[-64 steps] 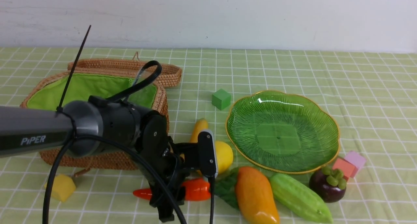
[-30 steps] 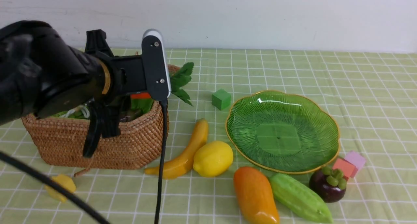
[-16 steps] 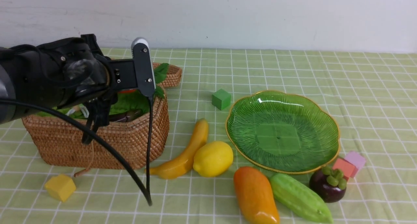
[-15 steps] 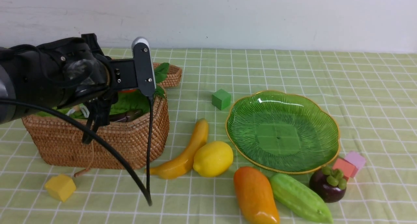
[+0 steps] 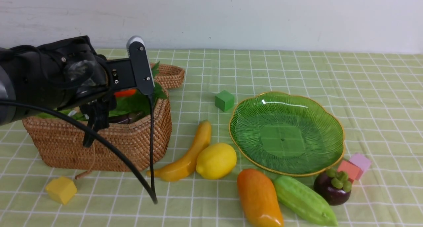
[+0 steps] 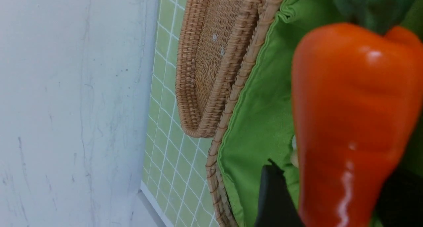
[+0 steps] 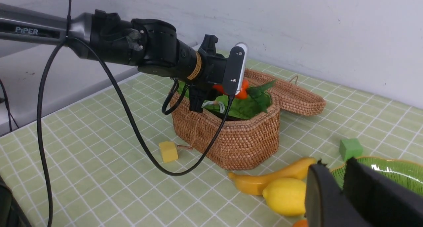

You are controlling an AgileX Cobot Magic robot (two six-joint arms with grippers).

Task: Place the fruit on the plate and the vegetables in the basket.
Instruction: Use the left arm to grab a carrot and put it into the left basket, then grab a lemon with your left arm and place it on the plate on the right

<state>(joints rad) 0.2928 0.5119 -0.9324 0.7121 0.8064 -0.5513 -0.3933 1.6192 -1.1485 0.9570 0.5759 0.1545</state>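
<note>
My left gripper (image 6: 333,169) hangs over the open wicker basket (image 5: 99,144) with the red-orange carrot (image 6: 353,121) between its fingers (image 6: 274,197). A thin gap shows at one fingertip, so it stands open. The dark eggplant (image 5: 127,118) lies on the basket's green lining. Banana (image 5: 188,154), lemon (image 5: 216,161), mango (image 5: 259,199), green gourd (image 5: 304,200) and mangosteen (image 5: 332,187) lie on the cloth by the bare green plate (image 5: 286,134). My right gripper (image 7: 335,162) hovers near the plate's rim (image 7: 396,174), partly open and holding nothing; the front view does not show it.
The basket's lid (image 5: 165,75) lies open behind it. Foam cubes sit about: green (image 5: 224,100), yellow (image 5: 61,189), red (image 5: 348,169) and pink (image 5: 360,161). The left arm's cable (image 5: 150,147) hangs down in front of the basket. A white wall closes the far side.
The left arm lifted the carrot off the cloth and carried it over the basket. In the last half second it edged left and its jaws widened.
</note>
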